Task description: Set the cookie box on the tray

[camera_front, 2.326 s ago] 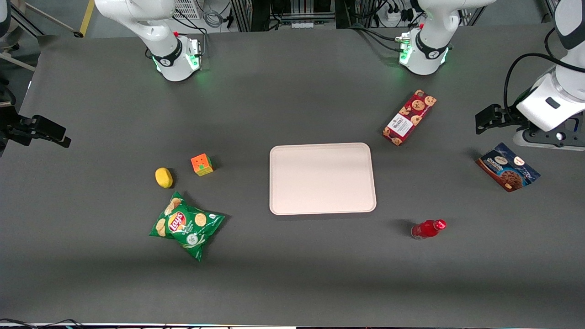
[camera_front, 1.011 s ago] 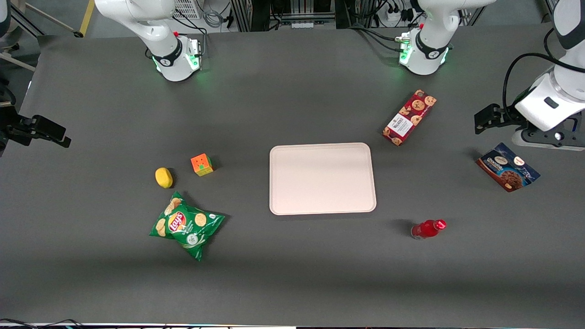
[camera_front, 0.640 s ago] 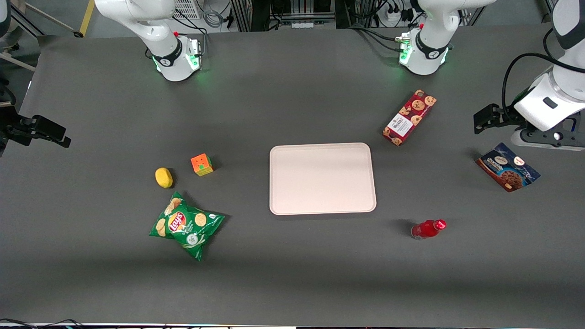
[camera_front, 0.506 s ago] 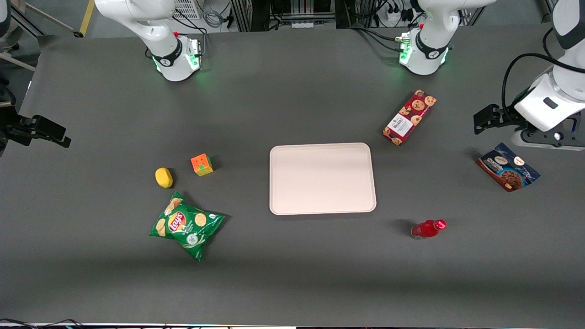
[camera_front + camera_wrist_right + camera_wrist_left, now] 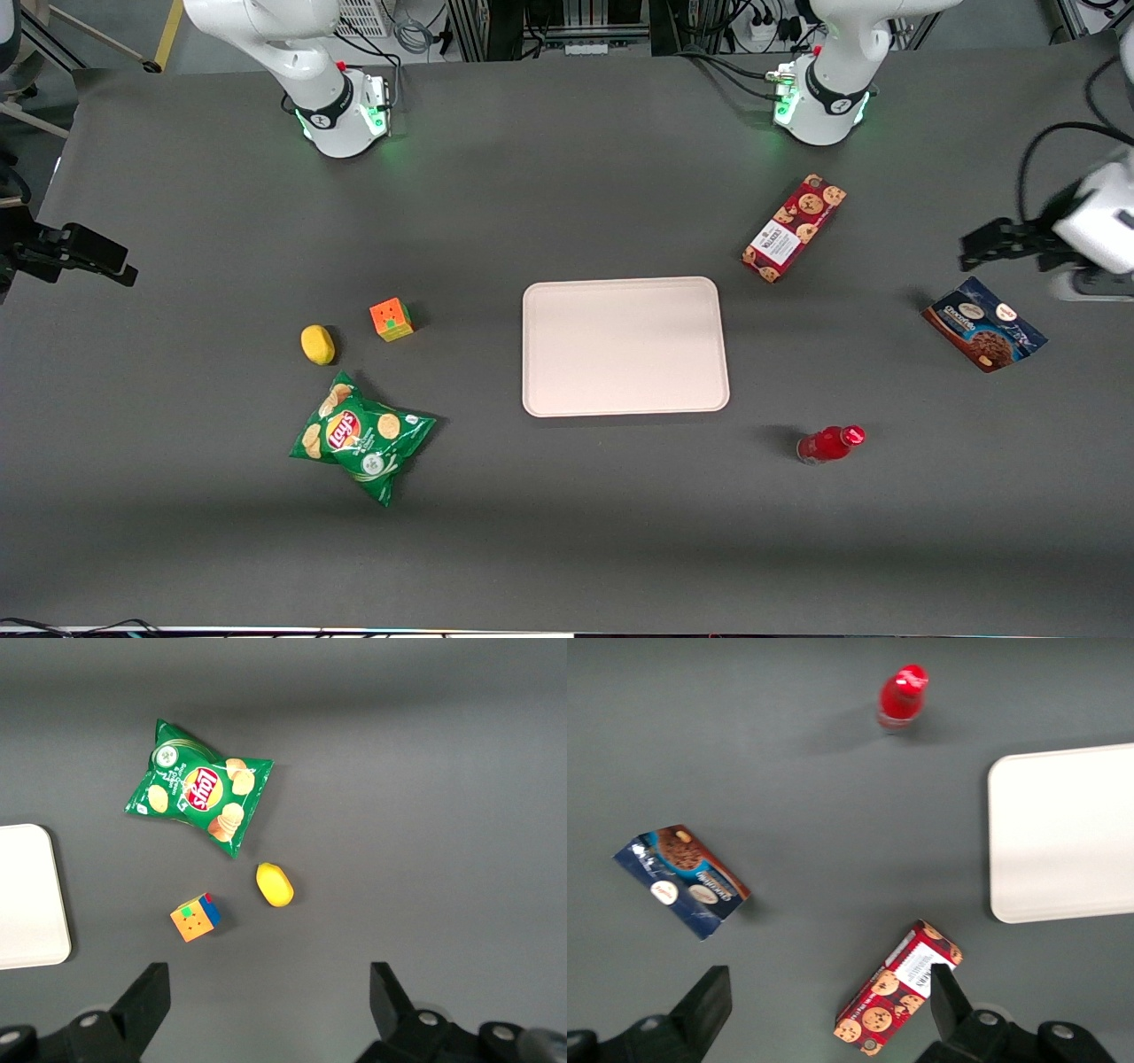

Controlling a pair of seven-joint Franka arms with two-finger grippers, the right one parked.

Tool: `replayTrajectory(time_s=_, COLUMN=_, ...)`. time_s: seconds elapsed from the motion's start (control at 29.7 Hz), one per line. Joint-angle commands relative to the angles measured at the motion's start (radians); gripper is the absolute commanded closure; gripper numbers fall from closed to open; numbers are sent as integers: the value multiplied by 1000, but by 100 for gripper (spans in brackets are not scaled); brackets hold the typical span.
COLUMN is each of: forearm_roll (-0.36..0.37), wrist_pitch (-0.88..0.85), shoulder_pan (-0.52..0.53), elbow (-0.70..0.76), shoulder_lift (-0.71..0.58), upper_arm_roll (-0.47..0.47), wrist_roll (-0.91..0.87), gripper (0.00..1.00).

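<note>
Two boxes lie within the left arm's reach, so the first care is to pick the right one: the dark blue cookie box (image 5: 984,323), not the longer red cookie box (image 5: 795,228). The gripper (image 5: 828,1010) hangs in the air with its fingers (image 5: 709,1005) spread wide and nothing between them. The cookie box lies flat on the counter (image 5: 567,532) just below and a little nearer the front camera than the gripper, apart from it. In my judgement the arm is drawing back, empty, away from the boxes. Flat and thin, the cookie box will likely give little edge to bite, so a low, square closing looks wise.

The tray (image 5: 625,347) waits bare, well off from the gripper toward the parked arm's end, with a red bottle (image 5: 829,443) near the path.

The counter is dark grey and matte; cables and racks stand at its edge.
</note>
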Motion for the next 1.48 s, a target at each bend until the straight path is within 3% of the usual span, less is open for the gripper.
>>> replayTrajectory(time_s=0.0, forearm_roll=27, wrist_pitch=17, shoulder_pan=0, elbow=22, shoulder_lift=19, upper_arm_roll=105, wrist_roll=144, gripper=0)
replayTrajectory(time_s=0.17, forearm_roll=24, wrist_pitch=29, shoulder_pan=0, elbow=22, shoulder_lift=22, upper_arm_roll=220, wrist_roll=249, gripper=0)
replayTrajectory(time_s=0.3, forearm_roll=35, wrist_pitch=20, shoulder_pan=-2, elbow=22, shoulder_lift=26, upper_arm_roll=236, wrist_roll=233, gripper=0)
replayTrajectory(time_s=0.44, forearm_roll=29, wrist_pitch=-3, shoulder_pan=0, elbow=22, shoulder_lift=26, upper_arm_roll=242, wrist_roll=111, gripper=0)
replayTrajectory(time_s=0.67, forearm_roll=42, wrist_pitch=-52, shoulder_pan=-10, elbow=48, shoulder_lift=35, upper_arm_roll=231, wrist_roll=-259, gripper=0)
replayTrajectory(time_s=0.98, forearm_roll=27, wrist_pitch=-55, shoulder_pan=0, elbow=34, shoulder_lift=77, upper_arm_roll=242, wrist_roll=-304, gripper=0)
replayTrajectory(time_s=1.25, forearm_roll=-17, wrist_pitch=34, shoulder_pan=12, elbow=-64, shoulder_lift=117, upper_arm_roll=254, wrist_roll=-307, gripper=0)
replayTrajectory(time_s=1.45, forearm_roll=-62, wrist_pitch=218, shoulder_pan=17, elbow=-213, shoulder_lift=128, upper_arm_roll=256, wrist_roll=-296, gripper=0)
